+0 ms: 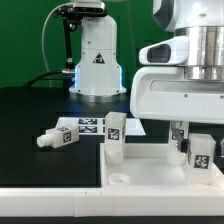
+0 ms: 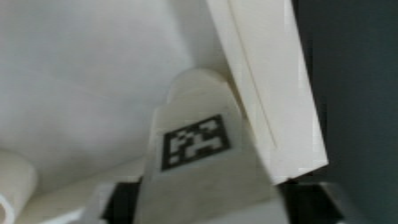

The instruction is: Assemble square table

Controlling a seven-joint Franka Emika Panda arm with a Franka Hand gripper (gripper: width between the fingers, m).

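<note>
I see the big white table top (image 1: 140, 172) lying flat on the black bench (image 1: 30, 112). My pincer (image 1: 197, 158) is down over its corner on the exterior view's right. It grips the held leg (image 1: 201, 150), which stands upright between the dark fingers (image 2: 121, 200). The second leg (image 1: 115, 135) stands at the top's far edge. One loose leg (image 1: 62, 137) lies on the bench.

Tabletop (image 1: 140, 165) cropped at exterior view's right edge; end effector (image 2: 214, 205) fingertips (image 2: 125, 200) and leg (image 2: 205, 110) end cropped in wrist view.
</note>
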